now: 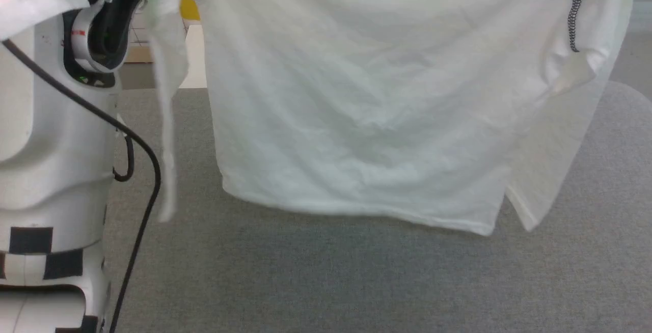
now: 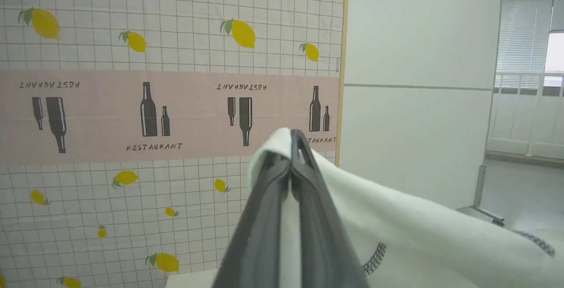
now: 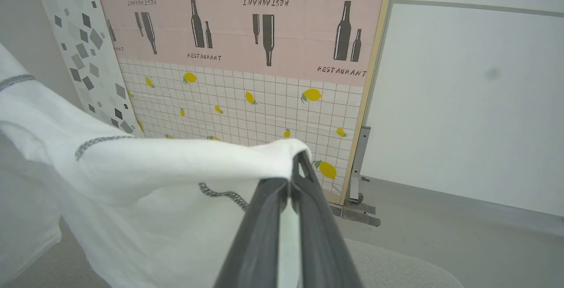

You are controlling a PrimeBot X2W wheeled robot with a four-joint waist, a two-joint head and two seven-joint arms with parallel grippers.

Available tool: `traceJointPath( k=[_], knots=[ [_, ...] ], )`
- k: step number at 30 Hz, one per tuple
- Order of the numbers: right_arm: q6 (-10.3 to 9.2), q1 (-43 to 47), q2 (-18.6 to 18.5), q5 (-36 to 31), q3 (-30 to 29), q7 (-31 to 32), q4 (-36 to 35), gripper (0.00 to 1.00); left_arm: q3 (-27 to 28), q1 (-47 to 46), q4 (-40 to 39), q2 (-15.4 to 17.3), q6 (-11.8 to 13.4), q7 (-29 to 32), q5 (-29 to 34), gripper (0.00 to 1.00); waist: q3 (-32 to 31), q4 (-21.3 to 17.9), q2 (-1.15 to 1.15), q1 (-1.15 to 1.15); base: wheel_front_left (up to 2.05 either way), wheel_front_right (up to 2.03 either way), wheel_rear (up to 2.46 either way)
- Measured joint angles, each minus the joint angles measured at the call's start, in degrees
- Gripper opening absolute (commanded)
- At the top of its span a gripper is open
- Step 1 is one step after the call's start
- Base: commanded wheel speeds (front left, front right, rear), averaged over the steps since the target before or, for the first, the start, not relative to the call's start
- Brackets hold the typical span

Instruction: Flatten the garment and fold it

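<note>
A grey table (image 1: 305, 282) spreads beneath the garment (image 1: 356, 93), a white shirt held up in the air by its top edge, its hem hanging above the surface. The left claw (image 2: 291, 158) is clamped tight on one upper corner of the cloth, the right claw (image 3: 294, 180) likewise on the other. Grey stitched seams (image 1: 574, 7) run near both grips.

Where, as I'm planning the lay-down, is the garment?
Head view, centre to right: the garment hangs above the grey surface, right of the robot's white casing.
</note>
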Motion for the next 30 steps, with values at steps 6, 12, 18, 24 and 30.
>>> traceJointPath(
  k=[6, 12, 18, 24, 30],
  knots=[
    [0.01, -6.8, 0.4, -0.7, 1.7, 1.7, 4.8, 0.00, -1.3, -4.0, 3.8, 2.3, 1.5, 4.0, 2.5, 0.00, 2.2, 0.1, 0.00, 0.00, 0.00, 0.00, 0.00],
    [0.00, -16.0, 0.3, -2.6, 2.8, 0.7, 10.7, 0.00, -0.7, -11.6, 7.2, 3.4, 3.6, 5.7, 4.0, 0.00, 6.7, 0.0, 0.00, 0.00, 0.00, 0.00, 0.00],
    [0.01, -27.7, 2.5, -8.7, 2.6, -2.9, 17.4, 0.00, 0.1, -21.5, 10.4, 3.4, 7.0, 4.4, 6.8, 0.00, 13.6, -0.5, 0.00, 0.00, 0.00, 0.00, 0.00],
    [0.01, -38.6, 7.0, -14.7, 2.1, -11.0, 24.4, 0.00, 0.7, -29.4, 13.4, 3.7, 10.5, -2.2, 10.6, 0.00, 21.2, -1.0, 0.00, 0.01, 0.00, 0.00, 0.00],
    [0.01, -41.5, 9.7, -16.3, 2.8, -15.9, 29.3, 0.00, 1.3, -31.3, 16.4, 3.6, 12.1, -7.6, 11.4, 0.00, 27.6, -1.3, 0.00, 0.01, 0.00, 0.00, 0.00]
  ],
)
